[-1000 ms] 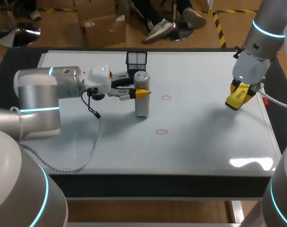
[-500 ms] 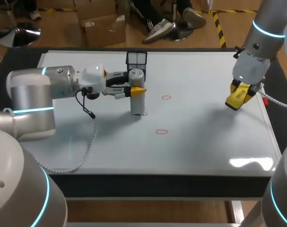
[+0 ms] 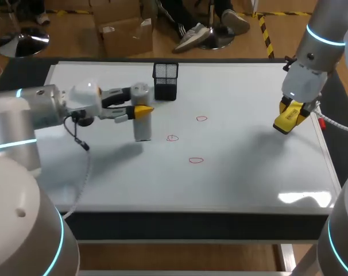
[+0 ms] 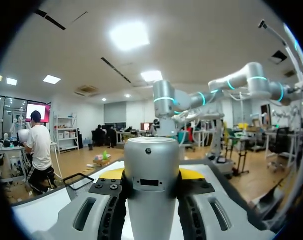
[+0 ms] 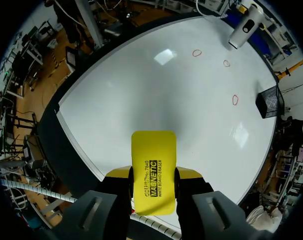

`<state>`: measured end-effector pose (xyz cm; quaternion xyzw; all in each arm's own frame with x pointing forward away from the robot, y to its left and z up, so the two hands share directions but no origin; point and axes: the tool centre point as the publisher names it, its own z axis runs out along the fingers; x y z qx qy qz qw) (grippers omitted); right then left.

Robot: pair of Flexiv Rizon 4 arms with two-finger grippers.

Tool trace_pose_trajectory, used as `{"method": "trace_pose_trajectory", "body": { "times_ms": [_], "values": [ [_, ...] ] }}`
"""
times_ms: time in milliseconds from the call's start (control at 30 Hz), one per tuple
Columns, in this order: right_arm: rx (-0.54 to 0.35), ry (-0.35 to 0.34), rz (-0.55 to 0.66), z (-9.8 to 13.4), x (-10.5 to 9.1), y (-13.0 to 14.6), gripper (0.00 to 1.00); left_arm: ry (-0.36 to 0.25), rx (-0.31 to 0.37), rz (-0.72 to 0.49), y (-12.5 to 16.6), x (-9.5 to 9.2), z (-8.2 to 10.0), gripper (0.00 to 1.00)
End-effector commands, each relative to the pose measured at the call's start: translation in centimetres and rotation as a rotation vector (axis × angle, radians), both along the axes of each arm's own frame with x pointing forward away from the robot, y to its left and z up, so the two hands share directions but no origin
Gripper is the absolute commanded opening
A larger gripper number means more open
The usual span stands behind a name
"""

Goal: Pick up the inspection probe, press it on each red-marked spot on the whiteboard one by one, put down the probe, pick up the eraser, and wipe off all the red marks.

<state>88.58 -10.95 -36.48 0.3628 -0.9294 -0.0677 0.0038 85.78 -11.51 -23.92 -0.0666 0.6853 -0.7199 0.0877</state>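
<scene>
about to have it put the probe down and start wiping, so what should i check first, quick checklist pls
1. Probe grip: ok, the left gripper is shut on the probe, which is upright.
2. Probe off the red marks: ok, it stands to one side of all three.
3. Probe base touching the whiteboard: cannot tell.
4. Eraser grip: ok, the right gripper is shut on the eraser.
5. Marks wiped: not ok, all three show.

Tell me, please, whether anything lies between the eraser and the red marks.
Nothing visible does: only bare whiteboard lies between the eraser in the right pincer and the three red marks. The probe, in the left pincer, is beyond them.
</scene>
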Motion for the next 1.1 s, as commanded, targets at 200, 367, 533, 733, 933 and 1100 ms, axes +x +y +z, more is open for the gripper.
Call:
{"method": "trace_pose_trajectory", "body": {
  "times_ms": [200,367,533,733,933,1100],
  "values": [
    [-0.003,0.001,0.002,0.1,0.0,0.0,0.0,0.013,-0.036,0.137,5.9,-2.6,1.1,0.0],
    [-0.003,0.001,0.002,0.1,0.0,0.0,0.0,0.012,-0.031,0.178,8.5,-3.5,1.1,0.0],
    [-0.003,0.001,0.002,0.1,0.0,0.0,0.0,0.008,-0.025,0.21,10.6,-4.5,1.0,0.0],
    [-0.003,0.001,0.002,0.1,0.0,0.0,0.0,0.011,-0.02,0.236,12.4,-5.5,0.8,0.0],
    [-0.003,0.001,0.002,0.1,0.0,0.0,0.0,0.013,-0.007,0.25,13.8,-6.1,0.5,0.0],
    [-0.003,0.001,0.002,0.1,0.0,0.0,0.0,0.015,-0.005,0.266,14.9,-6.3,0.4,0.0]
  ]
}}
